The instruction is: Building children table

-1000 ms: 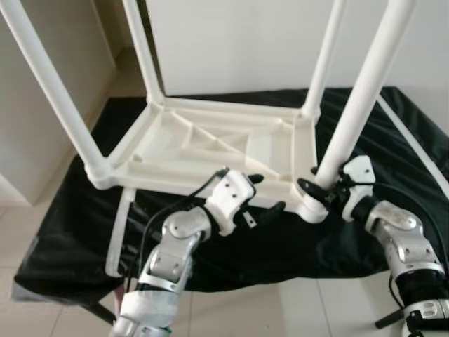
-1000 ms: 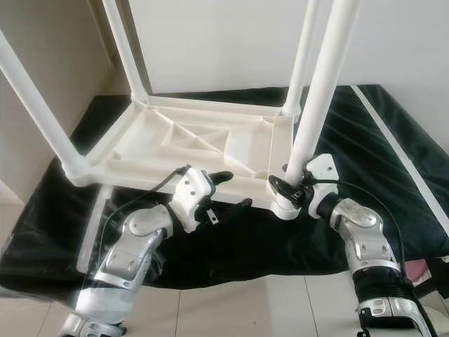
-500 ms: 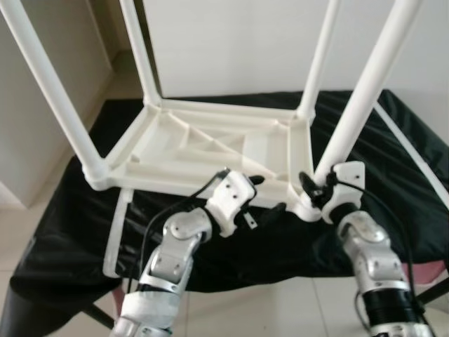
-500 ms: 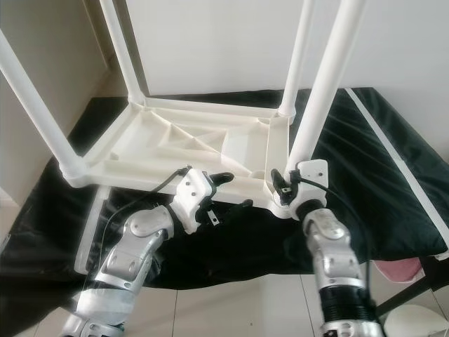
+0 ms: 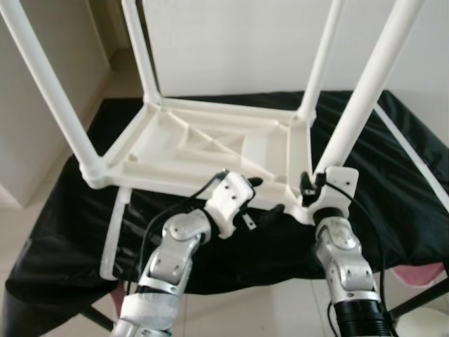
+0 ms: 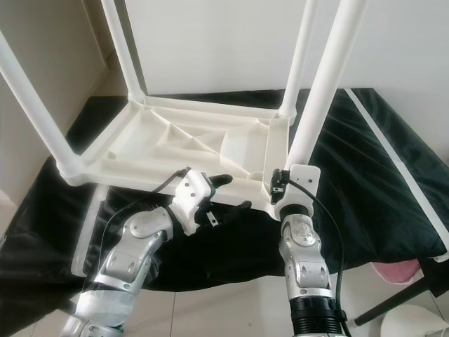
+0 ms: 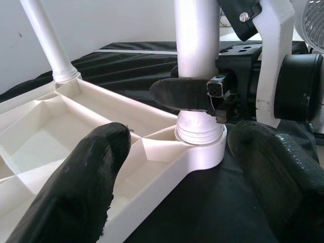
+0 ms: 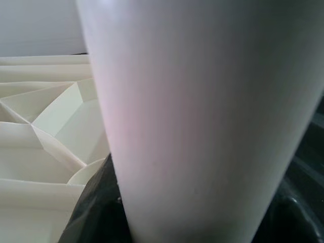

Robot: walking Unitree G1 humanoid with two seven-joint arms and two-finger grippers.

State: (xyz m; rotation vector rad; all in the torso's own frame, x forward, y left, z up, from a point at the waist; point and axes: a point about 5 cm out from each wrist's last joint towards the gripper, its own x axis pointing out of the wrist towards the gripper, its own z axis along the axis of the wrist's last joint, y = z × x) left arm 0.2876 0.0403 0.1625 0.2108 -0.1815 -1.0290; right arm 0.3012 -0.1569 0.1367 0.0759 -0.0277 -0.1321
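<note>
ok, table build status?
Done: the upside-down white plastic tabletop on the black cloth has all four white tube legs standing in its corners. In hand: the right hand grips the base of the near right leg; the left hand, open, straddles the tabletop's near edge. Left: flipping it upright.

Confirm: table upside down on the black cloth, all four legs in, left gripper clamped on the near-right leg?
Wrong gripper. The right gripper is clamped on the near-right leg, low by its socket; the left wrist view shows it. The left gripper is open at the table edge. Table is upside down on the black cloth, four legs in.
</note>
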